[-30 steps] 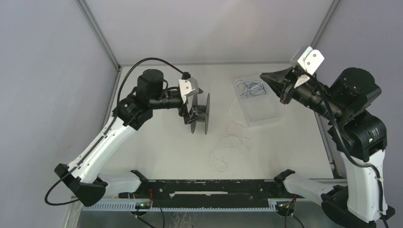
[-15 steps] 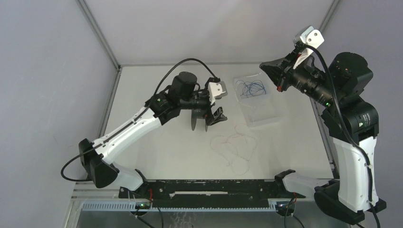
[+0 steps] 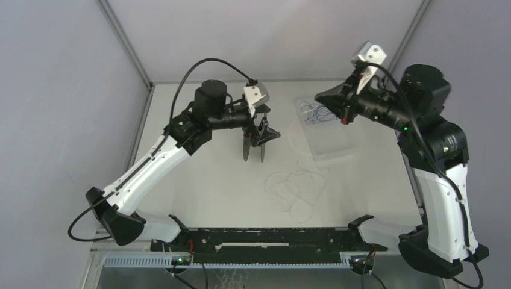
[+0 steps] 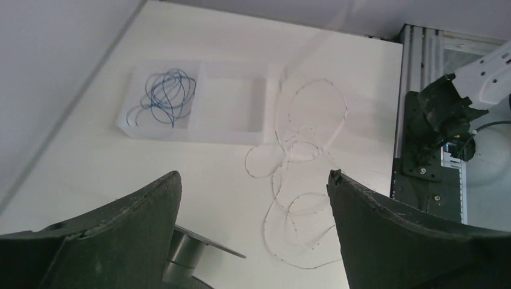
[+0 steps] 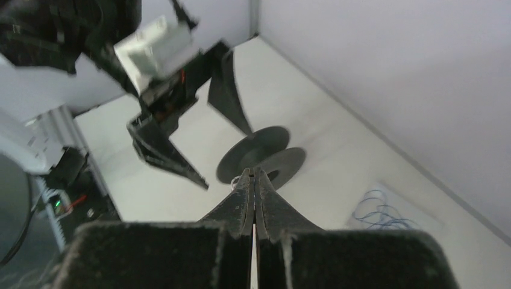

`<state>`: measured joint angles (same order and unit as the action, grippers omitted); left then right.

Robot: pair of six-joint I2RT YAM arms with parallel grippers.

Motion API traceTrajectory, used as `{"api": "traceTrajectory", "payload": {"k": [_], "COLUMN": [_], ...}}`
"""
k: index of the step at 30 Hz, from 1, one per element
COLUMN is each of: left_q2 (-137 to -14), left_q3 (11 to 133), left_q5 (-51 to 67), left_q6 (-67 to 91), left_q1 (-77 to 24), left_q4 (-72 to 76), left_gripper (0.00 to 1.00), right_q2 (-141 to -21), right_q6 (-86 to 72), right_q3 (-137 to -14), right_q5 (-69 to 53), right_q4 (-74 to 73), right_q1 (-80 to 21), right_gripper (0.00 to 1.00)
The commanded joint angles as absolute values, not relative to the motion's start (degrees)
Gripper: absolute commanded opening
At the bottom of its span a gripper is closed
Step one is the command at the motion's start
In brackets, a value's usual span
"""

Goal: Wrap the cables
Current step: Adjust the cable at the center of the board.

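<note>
Left tool (image 4: 253,174) wide apart, right tool (image 5: 253,174) clenched on nothing discernible; spool (image 4: 202,244) mostly hidden, cables (image 4: 288,143) faint.

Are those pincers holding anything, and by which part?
Left pincer is open and empty, by the spool. Right pincer is shut; whether it pinches the cable cannot be told.

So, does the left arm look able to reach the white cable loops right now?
Probably yes: the left pincer is open by the black spool, and nothing stands between it and the cable loops.
</note>
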<state>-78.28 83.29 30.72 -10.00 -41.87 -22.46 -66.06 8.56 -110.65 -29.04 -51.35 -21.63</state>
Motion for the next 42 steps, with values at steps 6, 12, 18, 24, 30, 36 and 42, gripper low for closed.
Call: {"api": "traceTrajectory", "payload": {"k": [6,12,18,24,30,36,42], "left_q2": [-77.5,-79.4,-79.8,-80.2,-79.6,-74.8,-74.1], "left_q3": [96.1,96.8,95.7,94.9,94.0,85.1,77.0], "left_q5": [36.8,38.7,38.1,38.6,36.9,36.4,40.4], "left_q6": [-19.5,-16.8,-15.5,-14.0,-7.0,15.1,43.7], "left_q1": [-44.2,-45.7,-45.9,-45.9,-45.6,-39.6,-32.4], "left_q4": [-33.0,-32.1,-30.4,-29.1,-25.7,-8.5,13.3], "left_gripper": [0.93,0.74,0.52,0.21,0.0,0.0,0.0], "right_q2": [-71.9,-74.5,-75.1,-74.7,-74.1,-67.5,-62.8], "right_q6": [12.2,11.7,10.7,9.5,4.9,-4.2,-4.8], "right_q3": [-108.9,-108.9,-108.9,-108.6,-108.1,-95.1,-73.0], "right_q5": [-32.8,-34.4,-35.3,-35.9,-38.5,-50.9,-56.2], "right_q4": [-54.6,-54.5,-54.2,-53.6,-50.7,-34.9,-14.5], "right_q1": [-31.1,-32.5,-32.4,-31.5,-26.3,-13.4,-19.2], "right_gripper": [0.0,0.0,0.0,0.0,0.19,0.61,0.65]}}
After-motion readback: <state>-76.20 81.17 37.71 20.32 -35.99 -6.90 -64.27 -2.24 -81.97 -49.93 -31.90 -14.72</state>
